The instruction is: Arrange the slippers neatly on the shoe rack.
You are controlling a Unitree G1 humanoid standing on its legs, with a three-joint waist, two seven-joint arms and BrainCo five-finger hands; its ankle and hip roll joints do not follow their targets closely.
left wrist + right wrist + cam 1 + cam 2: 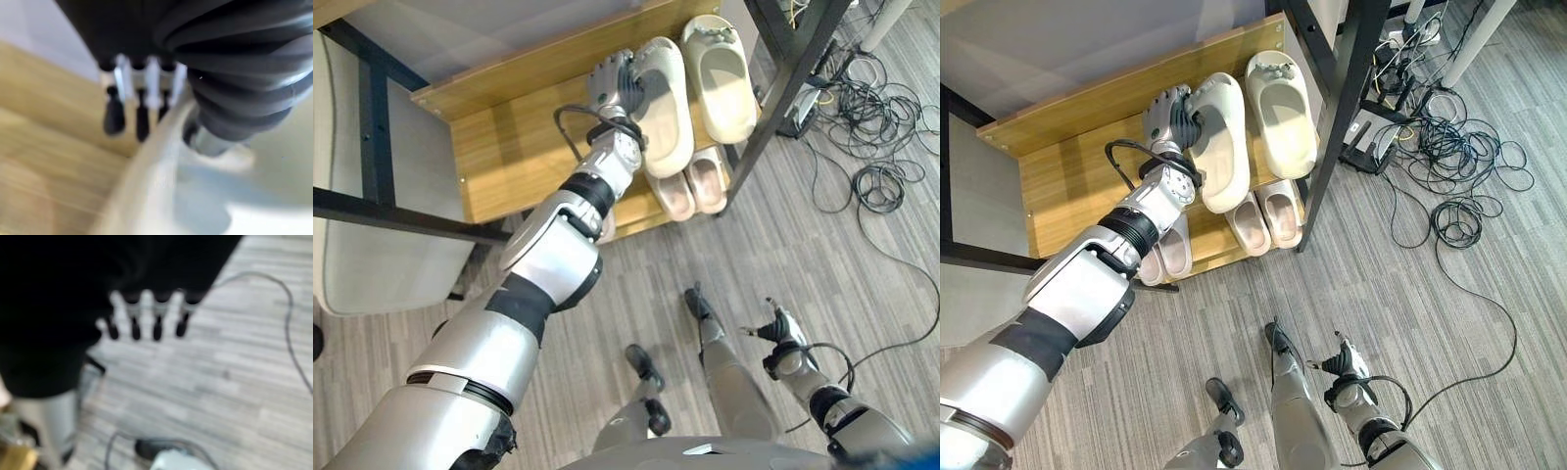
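On the wooden top shelf [1067, 166] of the shoe rack, two cream slippers lie side by side, long axes running from the front edge toward the back. The left hand [1170, 116] rests against the near slipper [1219, 147] on its outer flank, toward the toe end; the far slipper [1281, 103] sits just beside it, next to the black upright post [1340, 108]. In the left wrist view the fingers [142, 115] reach down the slipper's outer side with the thumb set on the inner side of its rim, so the hand is judged to be pinching that sidewall. The near slipper's heel overhangs the shelf's front edge, while its partner sits further back; the two are not level. Any correction therefore runs along the slipper's length, pushing it rearward until the heels align. Two pink pairs [1268, 217] occupy the lower shelf. The right hand [1347, 367] hangs low over the grey floor [1449, 323], well apart from the rack, fingers straight and holding nothing. The left arm is clearly the nearer one.
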